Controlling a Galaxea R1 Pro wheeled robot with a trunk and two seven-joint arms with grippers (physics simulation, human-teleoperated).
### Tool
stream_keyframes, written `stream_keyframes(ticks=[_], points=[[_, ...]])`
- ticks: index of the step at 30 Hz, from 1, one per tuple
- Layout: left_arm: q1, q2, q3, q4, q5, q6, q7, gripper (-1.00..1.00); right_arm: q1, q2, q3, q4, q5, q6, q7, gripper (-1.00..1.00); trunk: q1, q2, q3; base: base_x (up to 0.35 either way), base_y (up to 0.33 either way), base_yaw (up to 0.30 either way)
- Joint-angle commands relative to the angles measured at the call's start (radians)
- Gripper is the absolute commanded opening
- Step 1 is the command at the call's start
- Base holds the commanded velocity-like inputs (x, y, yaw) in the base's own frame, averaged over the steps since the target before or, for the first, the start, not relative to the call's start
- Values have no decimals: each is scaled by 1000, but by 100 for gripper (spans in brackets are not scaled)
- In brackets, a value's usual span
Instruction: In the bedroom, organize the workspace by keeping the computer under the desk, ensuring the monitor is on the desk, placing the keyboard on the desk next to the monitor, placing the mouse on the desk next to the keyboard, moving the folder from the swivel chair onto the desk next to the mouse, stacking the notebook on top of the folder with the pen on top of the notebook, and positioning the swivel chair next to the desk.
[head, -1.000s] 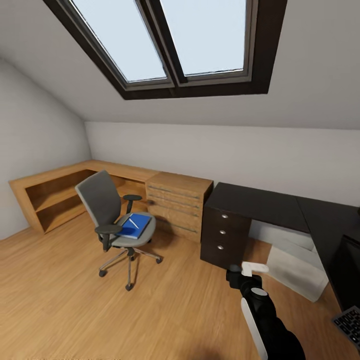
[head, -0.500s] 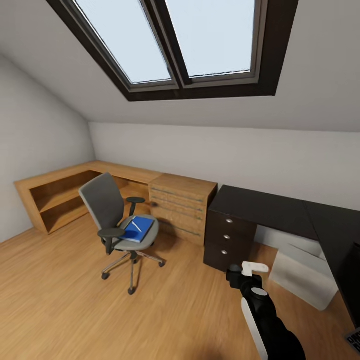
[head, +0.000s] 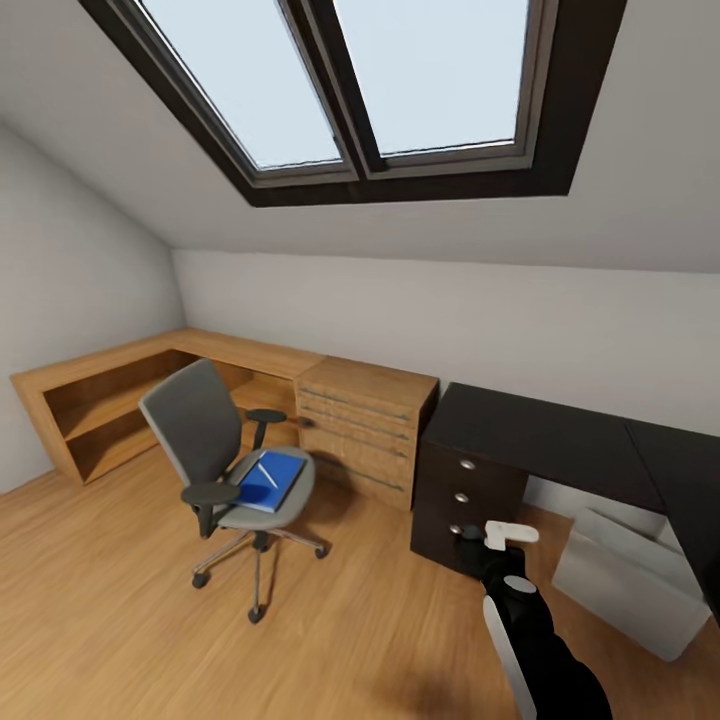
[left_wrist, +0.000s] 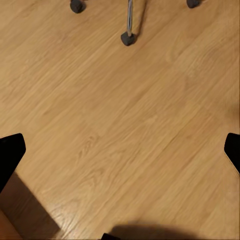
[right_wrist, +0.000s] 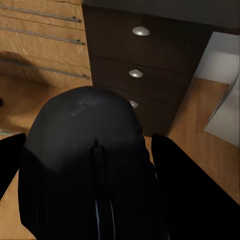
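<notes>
Two skylight panes (head: 340, 80) sit in the sloped ceiling over one wooden floor (head: 120, 640). Along the far wall runs one light-wood shelf unit (head: 100, 400) with one light-wood drawer chest (head: 365, 425) at its end. Just beside the chest stands the desk (head: 540, 430), with a black top and three black drawers, each with one round silver knob (head: 467, 464). Under the desk, at its right side, lies the computer (head: 630, 580), one light-grey box, tilted.

The swivel chair (head: 195, 425) stands on the open floor, well apart from the desk, in front of the shelf unit. On its seat lies the folder (head: 272, 482), one blue rectangle, and one thin white stick, the pen (head: 265, 472), lies on top of it. I cannot make out a notebook between them.

One arm shows in the head view: the right arm (head: 530, 640), dark with white parts, low in front of the desk drawers. In the right wrist view the right gripper (right_wrist: 90, 185) pinches the mouse (right_wrist: 85, 150), one black rounded body, between its two dark fingers (right_wrist: 185, 190).

In the left wrist view the left gripper (left_wrist: 120, 150) is spread wide over bare floor, with two black fingertips (left_wrist: 10, 152) far apart. Three castors (left_wrist: 127, 39) of the chair base show beyond it.
</notes>
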Motion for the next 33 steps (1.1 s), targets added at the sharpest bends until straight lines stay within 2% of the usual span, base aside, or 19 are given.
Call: stream_keyframes(ticks=[1, 13, 22, 28, 33], points=[[-1, 1, -8, 0, 10, -5, 7, 100, -1, 0, 2, -1, -7, 1, -6, -100, -3, 6, 3, 327, 0, 0], [-1, 1, -8, -11, 9, -6, 7, 100, -1, 0, 2, -1, -6, -8, -6, -100, -49, 90, 58, 327, 0, 0], [0, 2, -8, -113, 10, -4, 6, 100, 2, -1, 2, 1, -7, -8, -3, -100, -84, 153, 88, 320, 0, 0], [0, 3, -10, -143, 10, -2, 7, 100, 2, -1, 2, -1, -7, -8, -4, -100, -107, 195, 106, 318, 0, 0], [0, 2, -52, -158, 9, -3, 9, 100, 2, 0, 2, -1, -7, -8, -5, -100, -126, 230, 122, 317, 0, 0]])
